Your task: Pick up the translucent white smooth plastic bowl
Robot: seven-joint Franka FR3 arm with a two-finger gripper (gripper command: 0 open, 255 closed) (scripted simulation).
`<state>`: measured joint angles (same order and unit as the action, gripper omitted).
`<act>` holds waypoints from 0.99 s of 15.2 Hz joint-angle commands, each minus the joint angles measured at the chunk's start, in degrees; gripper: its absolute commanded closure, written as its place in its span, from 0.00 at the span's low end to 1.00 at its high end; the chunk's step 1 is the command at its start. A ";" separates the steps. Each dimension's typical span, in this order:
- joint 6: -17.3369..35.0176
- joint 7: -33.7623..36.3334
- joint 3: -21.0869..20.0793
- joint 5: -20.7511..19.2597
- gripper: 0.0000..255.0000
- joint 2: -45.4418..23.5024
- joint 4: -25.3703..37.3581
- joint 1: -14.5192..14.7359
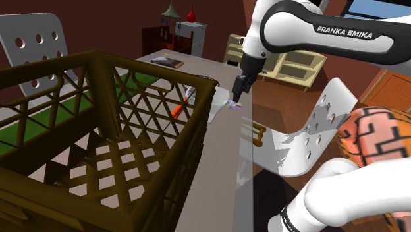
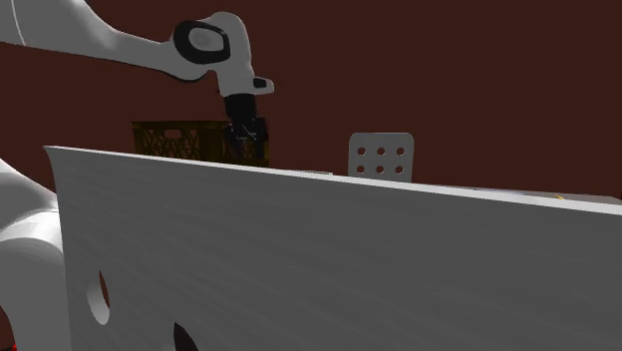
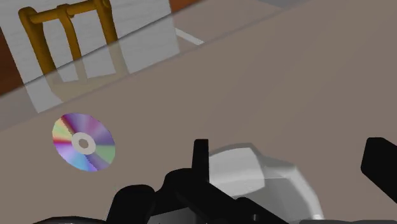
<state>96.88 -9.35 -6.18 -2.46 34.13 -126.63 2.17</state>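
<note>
The whitish, translucent bowl (image 3: 261,175) sits on the grey-brown tabletop (image 3: 305,83), right under my hand. My black gripper (image 3: 289,162) is open, its fingers wide apart. One finger (image 3: 200,159) stands at the bowl's rim, and the other finger (image 3: 380,162) is well clear of its far side. In the shoulder view the gripper (image 1: 233,97) hangs low over the table's edge, just past the crate's far corner, with the pale bowl (image 1: 217,107) beside it. The second exterior view has the gripper (image 2: 247,135) pointing down behind a big white panel.
A shiny CD (image 3: 84,142) lies on the table beside the bowl. A large brown lattice crate (image 1: 99,132) fills the near table. An orange-handled tool (image 1: 176,109) and a book (image 1: 167,62) lie beyond it. White perforated chairs (image 1: 309,142) stand at the table's edge.
</note>
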 commanded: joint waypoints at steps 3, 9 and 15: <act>3.81 -1.35 -3.46 -3.48 0.00 -8.07 4.28 1.15; 7.58 -2.00 -8.82 -10.45 0.00 -19.74 11.34 2.66; 11.18 -1.09 -10.30 -13.20 0.00 -23.29 10.66 3.21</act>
<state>107.24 -10.73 -16.39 -15.48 11.06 -115.33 5.35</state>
